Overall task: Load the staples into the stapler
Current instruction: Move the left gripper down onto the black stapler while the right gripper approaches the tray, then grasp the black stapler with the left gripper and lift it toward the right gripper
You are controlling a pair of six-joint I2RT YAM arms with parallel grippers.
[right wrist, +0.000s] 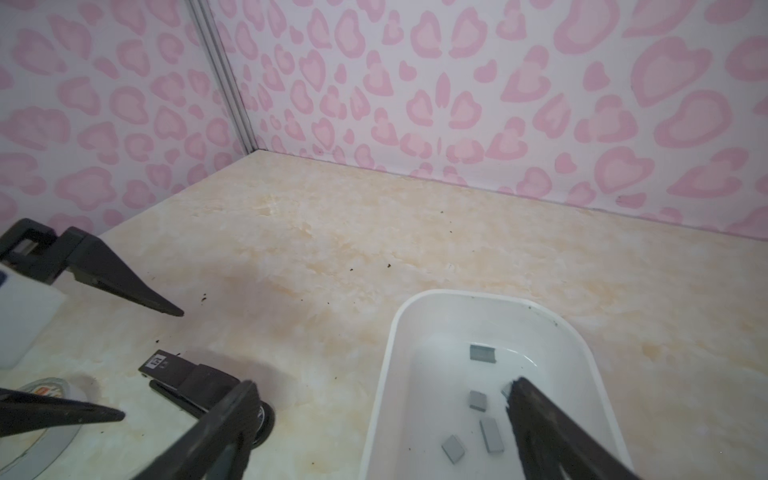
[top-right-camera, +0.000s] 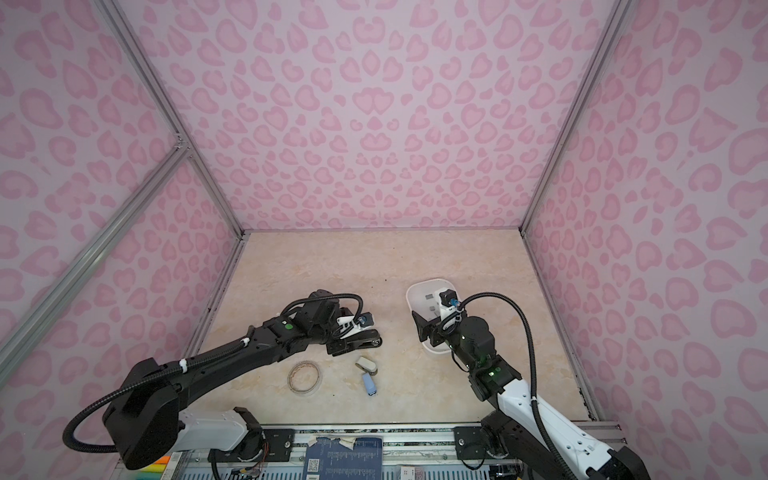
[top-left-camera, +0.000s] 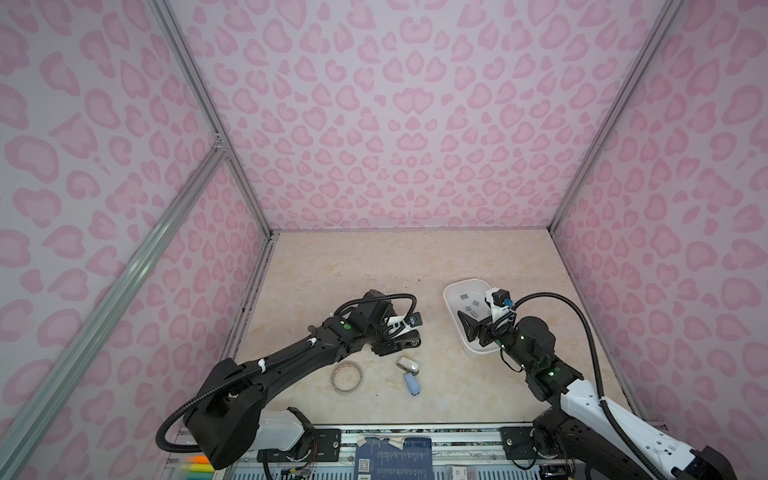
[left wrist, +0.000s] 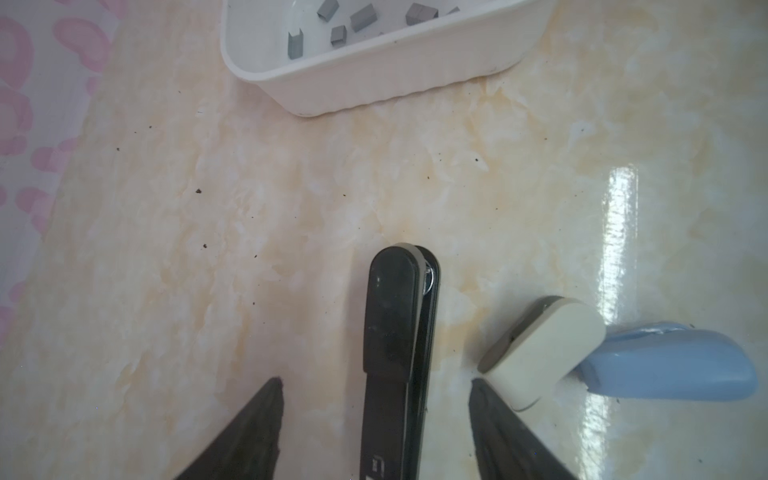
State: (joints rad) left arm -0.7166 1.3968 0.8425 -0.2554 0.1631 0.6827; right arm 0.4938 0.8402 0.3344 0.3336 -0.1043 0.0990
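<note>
Ana: Hands first. What's the left hand [left wrist: 375, 384] doing?

Raj: Jaws partly open, straddling the black stapler [left wrist: 395, 332]. There's a gap on both sides in the wrist view, so nothing is gripped. It lies flat on the counter [left wrist: 249, 208]. Long glossy black plastic body, rounded nose, grey strip along one edge, a bit of bright metal at the nose.

Ana: Any writing on it?

Raj: Small white marking at the end away from the nose. Too small to read.

Ana: And the right hand [right wrist: 382, 381]?

Raj: Spread wide, empty. One finger is over the tray [right wrist: 415, 307], the other outside it over the counter.

Ana: Where are the staples [right wrist: 492, 434]?

Raj: The ones I can see are in that tray. Short matte grey metal strips, loose on the bottom. The tray is smooth white plastic with rounded corners, on the right side of the counter in both top views.

Ana: Anything else?

Raj: A small cream stapler [left wrist: 540, 353] is just beside one left finger, can't tell if it's touching. A small blue stapler [left wrist: 665, 365] is close by on the near side of it. A roll of tape [top-left-camera: 348, 377] lies nearer the left arm's base, print unreadable. The counter is glossy with a cream marble pattern and dark specks.
</note>
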